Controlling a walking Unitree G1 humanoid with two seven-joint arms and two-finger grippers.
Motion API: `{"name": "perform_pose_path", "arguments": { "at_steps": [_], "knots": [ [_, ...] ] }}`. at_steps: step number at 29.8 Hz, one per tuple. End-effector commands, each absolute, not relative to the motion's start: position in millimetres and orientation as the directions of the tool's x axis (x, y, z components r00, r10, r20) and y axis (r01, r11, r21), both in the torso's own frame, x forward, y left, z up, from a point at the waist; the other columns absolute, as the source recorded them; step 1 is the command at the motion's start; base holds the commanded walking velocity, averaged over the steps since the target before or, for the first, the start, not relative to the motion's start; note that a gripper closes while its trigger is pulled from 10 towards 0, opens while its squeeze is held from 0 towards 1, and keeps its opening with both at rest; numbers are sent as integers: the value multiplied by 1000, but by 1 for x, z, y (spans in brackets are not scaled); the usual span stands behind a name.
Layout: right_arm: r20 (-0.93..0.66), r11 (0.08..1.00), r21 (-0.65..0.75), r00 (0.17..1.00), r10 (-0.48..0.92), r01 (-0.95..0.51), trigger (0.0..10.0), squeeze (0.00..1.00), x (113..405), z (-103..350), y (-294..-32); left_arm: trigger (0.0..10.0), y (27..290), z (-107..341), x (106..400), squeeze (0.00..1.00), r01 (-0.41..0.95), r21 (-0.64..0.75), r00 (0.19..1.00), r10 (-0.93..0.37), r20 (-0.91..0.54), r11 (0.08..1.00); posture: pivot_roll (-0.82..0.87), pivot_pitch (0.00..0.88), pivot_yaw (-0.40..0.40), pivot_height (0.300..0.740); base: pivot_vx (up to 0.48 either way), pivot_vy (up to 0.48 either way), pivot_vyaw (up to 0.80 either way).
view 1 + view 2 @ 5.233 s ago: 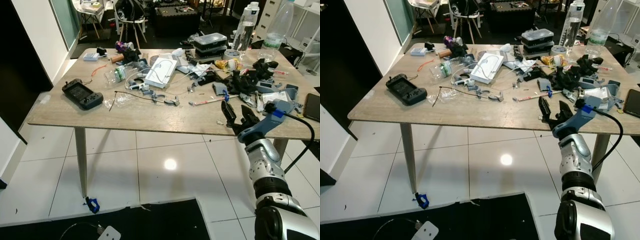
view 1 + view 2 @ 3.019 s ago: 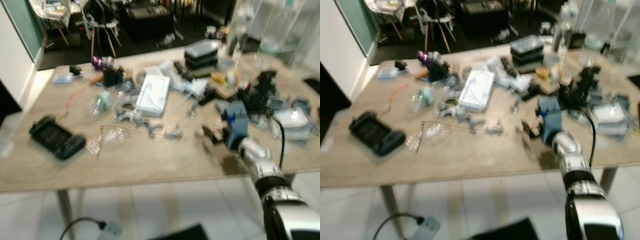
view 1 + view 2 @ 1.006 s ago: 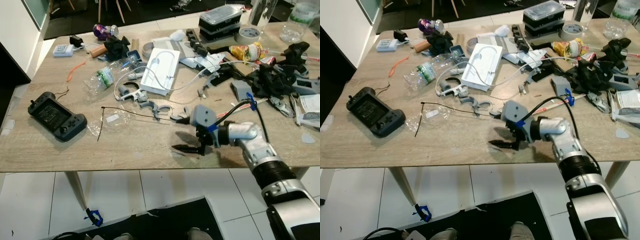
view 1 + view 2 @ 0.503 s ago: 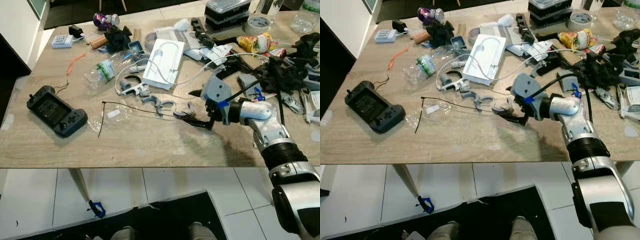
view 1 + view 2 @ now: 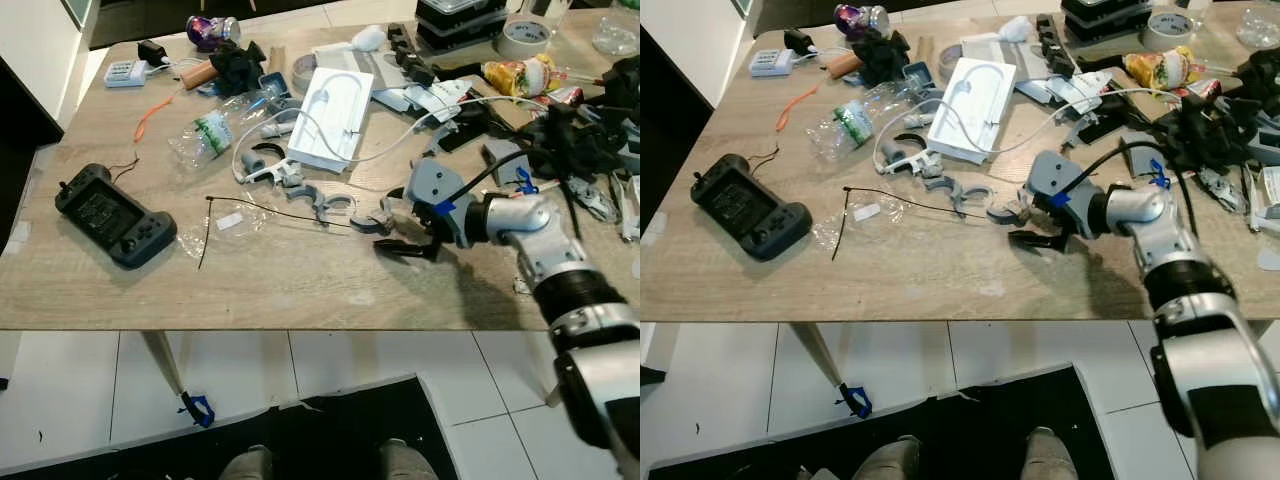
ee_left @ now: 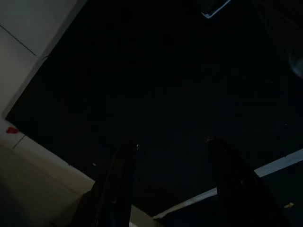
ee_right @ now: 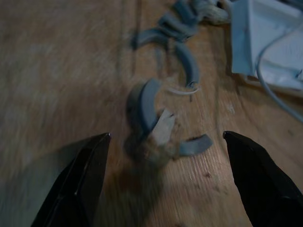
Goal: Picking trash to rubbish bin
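The wooden table (image 5: 300,290) is strewn with litter. My right gripper (image 5: 388,232) is open, low over the table, its two black fingers on either side of a small crumpled scrap stuck among grey curved plastic pieces (image 7: 156,127). Those pieces (image 5: 372,218) lie near the table's middle, untouched as far as I can tell. A crushed clear bottle (image 5: 205,135) and a clear wrapper (image 5: 225,225) lie further left. My left gripper (image 6: 170,144) hangs idle over dark floor, fingers apart.
A black game controller (image 5: 112,215) lies at the left. A white box with a cable (image 5: 325,115) sits behind the grey pieces. Black parts and cables (image 5: 575,140) crowd the right side. A tape roll (image 5: 527,37) and yellow snack wrapper (image 5: 515,72) lie far right.
My right gripper has moved from near the table's front edge inward to the grey curved pieces, staying open. The head camera has also shifted closer over the table.
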State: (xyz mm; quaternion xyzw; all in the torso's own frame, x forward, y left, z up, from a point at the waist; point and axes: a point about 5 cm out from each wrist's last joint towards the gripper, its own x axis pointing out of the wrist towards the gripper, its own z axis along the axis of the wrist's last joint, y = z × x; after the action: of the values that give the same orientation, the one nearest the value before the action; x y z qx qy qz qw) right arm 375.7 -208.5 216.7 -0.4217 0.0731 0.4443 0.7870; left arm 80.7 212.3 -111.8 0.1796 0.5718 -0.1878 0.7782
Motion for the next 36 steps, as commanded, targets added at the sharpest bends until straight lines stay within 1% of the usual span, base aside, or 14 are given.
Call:
{"name": "perform_pose_path", "arguments": {
  "at_steps": [1, 2, 4, 5, 7, 12, 16, 18, 19, 20, 24, 28, 31, 36],
  "knots": [
    [-586, 193, -555, 545, 599, -809, 10000, 0, 371, 207, -218, 10000, 211, -115, 69, 0, 495, 45, 238, -86, -967, 868, 39, 264, 84, 740, 0, 0, 0],
    [-586, 193, -555, 545, 599, -809, 10000, 0, 371, 207, -218, 10000, 211, -115, 69, 0, 495, 45, 238, -86, -967, 868, 39, 264, 84, 740, 0, 0, 0],
    [-581, 115, -586, 515, 630, -802, 10000, 0, 374, 236, -211, 10000, 208, -115, 71, 0, 498, 42, 241, -92, -966, 866, 24, 262, 77, 740, 0, 0, 0],
    [-581, 115, -586, 515, 630, -802, 10000, 0, 374, 236, -211, 10000, 208, -115, 71, 0, 498, 42, 241, -92, -966, 866, 24, 262, 77, 740, 0, 0, 0],
    [-606, 53, -589, 484, 631, -806, 10000, 0, 377, 249, -203, 10000, 207, -115, 72, 0, 499, 41, 242, -94, -966, 866, 20, 260, 71, 740, 0, 0, 0],
    [-670, -42, -582, 450, 591, -812, 10000, 0, 381, 254, -192, 10000, 206, -115, 71, 0, 491, 41, 245, -94, -965, 870, 30, 261, 56, 740, 0, 0, 0],
    [-684, -93, -612, 467, 560, -785, 10000, 0, 386, 252, -178, 10000, 207, -116, 66, 0, 472, 40, 243, -86, -966, 881, 45, 261, 38, 740, 0, 0, 0],
    [-657, -88, -644, 490, 573, -760, 10000, 0, 389, 255, -170, 10000, 207, -116, 62, 0, 462, 38, 238, -82, -968, 886, 51, 261, 31, 740, 0, 0, 0],
    [-604, -36, -651, 489, 629, -758, 10000, 0, 391, 261, -161, 10000, 207, -117, 58, 0, 455, 35, 232, -81, -969, 890, 54, 263, 29, 740, 0, 0, 0],
    [-604, -36, -651, 489, 629, -758, 10000, 0, 391, 261, -161, 10000, 207, -117, 58, 0, 455, 35, 232, -81, -969, 890, 54, 263, 29, 740, 0, 0, 0],
    [-587, -24, -616, 439, 680, -787, 10000, 0, 390, 264, -157, 10000, 205, -118, 53, 0, 453, 29, 224, -82, -971, 891, 53, 266, 23, 740, 0, 0, 0],
    [-617, -44, -509, 329, 715, -859, 10000, 0, 386, 265, -157, 10000, 203, -118, 53, 0, 450, 25, 224, -86, -971, 893, 54, 273, 22, 740, 0, 0, 0],
    [-635, -4, -516, 379, 673, -857, 10000, 0, 389, 264, -162, 10000, 203, -118, 54, 0, 448, 26, 229, -86, -970, 894, 53, 278, 22, 740, 0, 0, 0],
    [-644, 57, -493, 408, 647, -868, 10000, 0, 391, 260, -169, 10000, 204, -118, 55, 0, 447, 28, 233, -86, -969, 894, 55, 284, 20, 740, 0, 0, 0]
  ]
}}
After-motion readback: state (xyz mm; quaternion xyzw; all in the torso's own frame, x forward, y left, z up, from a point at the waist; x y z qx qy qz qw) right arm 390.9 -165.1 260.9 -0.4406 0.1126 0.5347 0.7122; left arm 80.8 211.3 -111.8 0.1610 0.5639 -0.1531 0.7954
